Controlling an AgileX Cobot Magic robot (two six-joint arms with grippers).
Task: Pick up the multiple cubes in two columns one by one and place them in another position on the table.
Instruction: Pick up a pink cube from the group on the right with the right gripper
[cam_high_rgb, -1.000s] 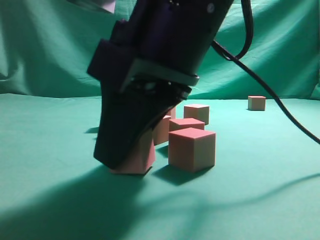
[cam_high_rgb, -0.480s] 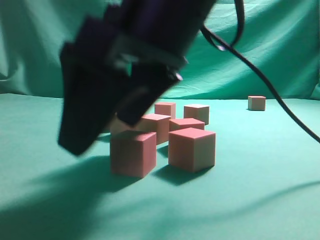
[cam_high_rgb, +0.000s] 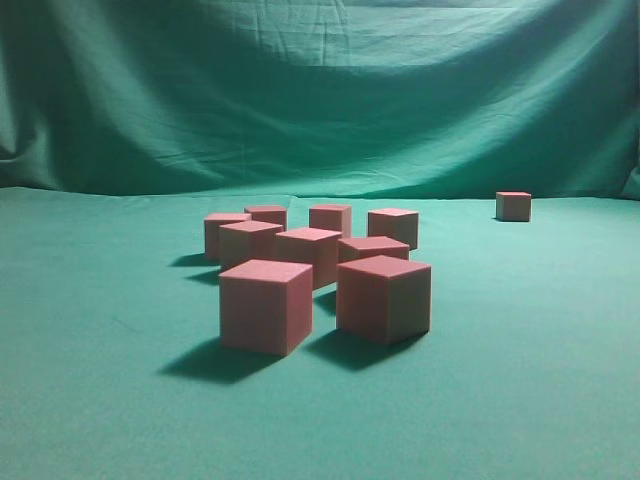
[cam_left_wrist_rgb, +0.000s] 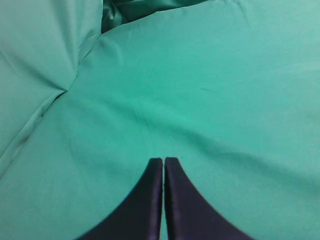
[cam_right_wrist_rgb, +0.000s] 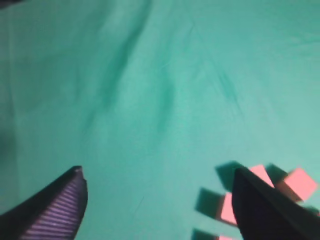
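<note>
Clustered cubes (cam_high_rgb: 300, 270) crowd mid-table (cam_high_rgb: 100, 400); edges open.

1. The cubes (cam_high_rgb: 300, 265) are small, pinkish-red and matte, with plain faces and sharp edges; nine sit upright in a loose cluster of two rough columns.
2. The two nearest, a left front cube (cam_high_rgb: 265, 305) and a right front cube (cam_high_rgb: 384, 298), stand slightly apart.
3. A lone cube (cam_high_rgb: 513, 206) rests far back right, well apart.
4. The counter (cam_high_rgb: 520, 380) is flat, draped in teal-green cloth.
</note>
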